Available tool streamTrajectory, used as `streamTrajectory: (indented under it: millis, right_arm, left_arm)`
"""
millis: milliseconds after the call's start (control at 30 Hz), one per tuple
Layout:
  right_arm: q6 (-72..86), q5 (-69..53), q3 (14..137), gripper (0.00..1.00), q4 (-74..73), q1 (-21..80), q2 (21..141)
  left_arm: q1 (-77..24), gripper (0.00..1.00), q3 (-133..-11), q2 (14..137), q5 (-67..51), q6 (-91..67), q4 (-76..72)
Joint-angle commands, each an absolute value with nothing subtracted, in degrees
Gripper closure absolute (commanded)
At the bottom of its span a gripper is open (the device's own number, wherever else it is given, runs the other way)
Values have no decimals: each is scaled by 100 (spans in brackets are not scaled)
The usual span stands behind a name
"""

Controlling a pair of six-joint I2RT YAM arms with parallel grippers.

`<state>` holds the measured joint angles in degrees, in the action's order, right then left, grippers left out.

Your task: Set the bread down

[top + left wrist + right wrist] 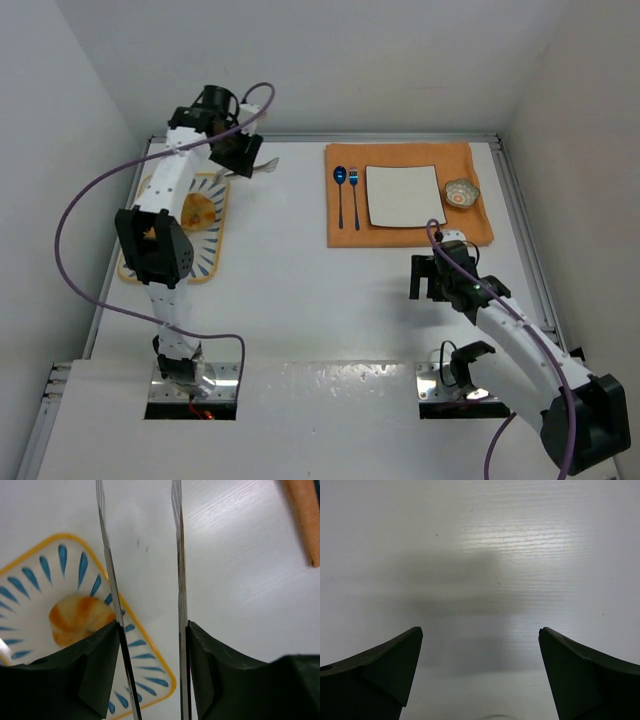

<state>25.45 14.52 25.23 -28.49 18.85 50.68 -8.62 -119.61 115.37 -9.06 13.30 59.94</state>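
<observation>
On the tray (30,587) — bread (75,617); left claw (150,630) grips tongs (179,555).

White table (300,280), smooth, with a faint brushed grain and a soft sheen. Near its far right corner, a matt orange cloth placemat (470,225) lies under a glossy white plate (403,195). Thin polished metal tongs (178,555). The bread (75,617) has a shiny golden-brown crust and sits on a glossy patterned tray (50,575). Matt black plastic fingers (95,670) on the left claw (152,630).
</observation>
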Motion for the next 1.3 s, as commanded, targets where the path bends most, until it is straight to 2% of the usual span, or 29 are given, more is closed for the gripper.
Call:
streamTrajectory:
  millis: [0, 100, 167, 300, 533, 700, 933, 1033, 1133, 1167, 1200, 1267]
  right_arm:
    - [2426, 1450, 2628, 1, -2593, 1881, 4948]
    - [2443, 1310, 2628, 1, -2549, 1881, 5018]
    - [2496, 1178, 2575, 1, -2479, 1863, 5115]
    - [2575, 1011, 2452, 1, -2233, 1872, 5282]
    - [2487, 861, 2584, 1, -2329, 1872, 5353]
    - [2487, 914, 2488, 1, -2435, 1889, 5177]
    - [2575, 896, 2417, 1, -2426, 1872, 5124]
    - [2558, 870, 2496, 1, -2478, 1872, 5107]
    - [2522, 923, 2549, 1, -2610, 1863, 5036]
    - [2540, 958, 2549, 1, -2636, 1846, 5019]
    - [2540, 993, 2540, 1, -2680, 1872, 4932]
    - [2540, 1046, 2514, 2, -2707, 1872, 4861]
  left_arm:
    - [-125, 41, -11656, 10900, -1194, 1371, 6688]
    - [438, 33, -10918, 10024, -1266, 1494, 6355]
    - [745, 30, -10347, 9635, -862, 1739, 6100]
    - [1238, 30, -9512, 9115, -887, 1933, 5591]
    - [1573, 30, -8922, 9176, -1160, 1934, 5273]
    - [2205, 30, -8614, 9298, -1757, 1934, 5142]
    - [2268, 32, -8191, 9666, -1898, 1881, 4351]
    - [2320, 36, -8191, 9809, -2178, 1802, 4351]
    - [2320, 44, -8104, 9931, -2443, 1749, 4351]
    - [2320, 48, -8017, 9932, -2504, 1749, 4351]
    - [2381, 56, -7963, 9932, -2505, 1749, 4403]
    - [2434, 62, -7963, 9984, -2558, 1819, 4570]
